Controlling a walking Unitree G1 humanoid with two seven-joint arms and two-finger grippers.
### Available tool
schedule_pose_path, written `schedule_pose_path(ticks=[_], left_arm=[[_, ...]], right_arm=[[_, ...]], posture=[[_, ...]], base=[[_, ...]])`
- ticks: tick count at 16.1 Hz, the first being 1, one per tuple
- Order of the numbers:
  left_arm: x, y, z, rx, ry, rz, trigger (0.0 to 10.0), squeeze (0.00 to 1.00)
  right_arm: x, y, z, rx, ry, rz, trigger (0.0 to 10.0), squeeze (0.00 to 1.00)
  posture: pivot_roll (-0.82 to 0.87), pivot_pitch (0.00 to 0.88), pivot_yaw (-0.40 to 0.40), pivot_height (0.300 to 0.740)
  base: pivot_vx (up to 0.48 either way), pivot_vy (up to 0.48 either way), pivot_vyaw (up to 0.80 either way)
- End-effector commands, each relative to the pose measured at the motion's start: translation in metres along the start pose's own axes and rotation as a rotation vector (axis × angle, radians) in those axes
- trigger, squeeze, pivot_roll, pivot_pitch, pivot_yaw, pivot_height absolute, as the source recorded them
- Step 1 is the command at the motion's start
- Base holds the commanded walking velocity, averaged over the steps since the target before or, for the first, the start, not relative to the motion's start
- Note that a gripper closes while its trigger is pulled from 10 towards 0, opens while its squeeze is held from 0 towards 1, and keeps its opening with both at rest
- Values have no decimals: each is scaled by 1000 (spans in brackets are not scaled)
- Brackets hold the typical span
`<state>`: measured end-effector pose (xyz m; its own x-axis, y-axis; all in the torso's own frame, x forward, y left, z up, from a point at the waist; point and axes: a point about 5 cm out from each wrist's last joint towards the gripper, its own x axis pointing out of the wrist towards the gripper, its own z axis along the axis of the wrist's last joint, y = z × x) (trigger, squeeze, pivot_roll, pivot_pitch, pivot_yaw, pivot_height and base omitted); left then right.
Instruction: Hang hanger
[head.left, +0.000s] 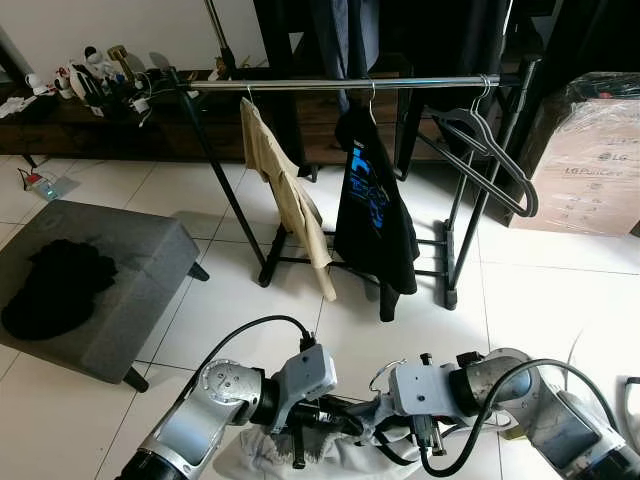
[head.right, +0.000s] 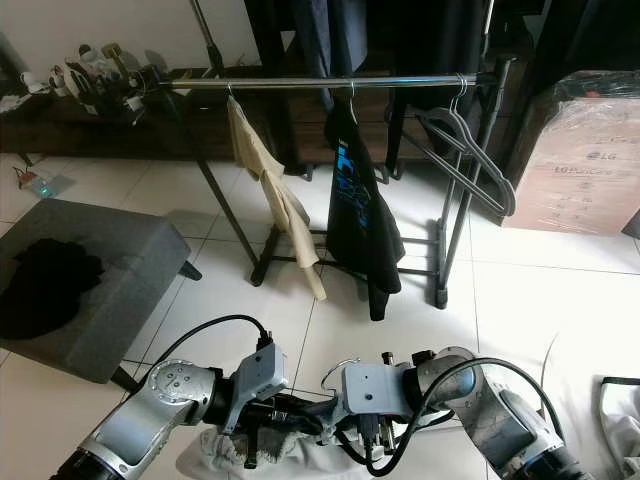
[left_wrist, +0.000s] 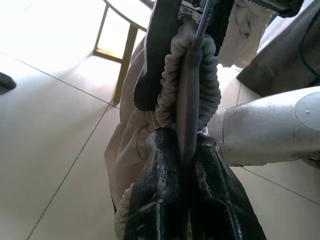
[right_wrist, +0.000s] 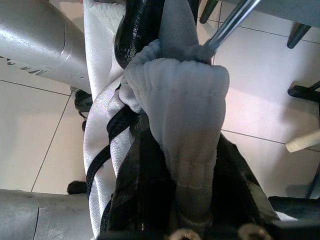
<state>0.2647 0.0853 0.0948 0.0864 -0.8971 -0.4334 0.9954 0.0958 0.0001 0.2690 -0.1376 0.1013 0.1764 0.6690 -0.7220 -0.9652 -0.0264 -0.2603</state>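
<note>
Head cam gives me the clothes rail (head.left: 340, 85) ahead with two shirts and an empty hanger. Wrist cams add detail: left tool (left_wrist: 182, 150) pinched on a grey hanger, right tool (right_wrist: 185, 165) on the white garment (head.left: 330, 450), the hanger's metal hook (right_wrist: 235, 20) poking out just beyond the right tool, low between the arms.

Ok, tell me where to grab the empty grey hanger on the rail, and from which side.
Take the empty grey hanger at its neck, just below the hook looped over the rail, coming in from the robot's side. It hangs tilted near the rail's right end, its arms sloping steeply down, so a pincer would likely slide along them. To its left hangs the black shirt, so keep right.
</note>
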Motion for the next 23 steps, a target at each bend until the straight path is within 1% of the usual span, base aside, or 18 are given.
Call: schedule_pose_path(ticks=[1,2,3,4,6,7,9,11,12,15,16,18,20,21,22,23], left_arm=[[-3,4,-4,0,22,54,0,0],[-3,5,-3,5,22,69,0,0],[-4,7,-3,2,4,103,0,0],[-4,8,-3,2,-7,137,0,0],[-5,10,-2,-2,-15,171,0,0],[-7,11,-3,-2,-18,183,0,0],[-8,9,-3,2,-16,177,0,0],[-10,8,-4,5,-10,177,0,0],[-11,9,-4,15,-1,186,0,0],[-13,11,-6,38,19,206,0,0],[-13,11,-7,43,27,217,0,0],[-14,10,-11,48,43,235,0,0],[-15,7,-14,55,59,219,0,0],[-16,5,-15,57,74,198,0,0],[-16,3,-16,69,85,179,0,0],[-16,3,-16,72,86,180,0,0]], right_arm=[[3,-2,16,-39,-71,2,0,0],[3,-3,16,-36,-74,-12,0,0],[1,-6,13,-28,-64,-40,9608,0],[0,-11,11,-3,-62,-82,10000,1000],[-2,-12,10,-11,-64,-85,10000,1000],[-3,-15,10,-4,-66,-108,10000,1000],[-4,-15,9,-1,-68,-98,10000,1000],[-3,-12,10,4,-80,-58,10000,1000],[-2,-5,9,11,-76,9,10000,1000],[-3,-2,6,16,-63,43,10000,1000],[-5,-3,5,16,-61,30,10000,1000],[-9,-19,2,21,-56,-92,10000,1000],[-11,-33,-2,31,-33,-216,10000,1000],[-9,-37,-2,33,-37,-244,10000,1000],[-5,-39,0,58,-59,-264,10000,1000],[-4,-40,1,63,-63,-269,10000,1000]], posture=[[-148,156,117,740],[-148,156,118,740],[-147,156,117,740],[-144,156,117,740],[-145,160,115,740],[-143,162,112,740],[-139,165,110,740],[-137,166,109,740],[-135,166,108,740],[-138,171,106,740],[-138,171,105,740],[-141,173,106,740],[-138,173,106,740],[-137,172,106,740],[-138,172,107,740],[-138,172,107,740]], base=[[0,0,0],[0,0,0],[0,0,0],[0,0,0],[0,0,0],[0,0,0],[0,0,0],[0,0,0],[0,0,0],[0,0,0],[0,0,0],[0,0,0],[0,0,0],[0,0,0],[0,0,0],[0,0,0]])
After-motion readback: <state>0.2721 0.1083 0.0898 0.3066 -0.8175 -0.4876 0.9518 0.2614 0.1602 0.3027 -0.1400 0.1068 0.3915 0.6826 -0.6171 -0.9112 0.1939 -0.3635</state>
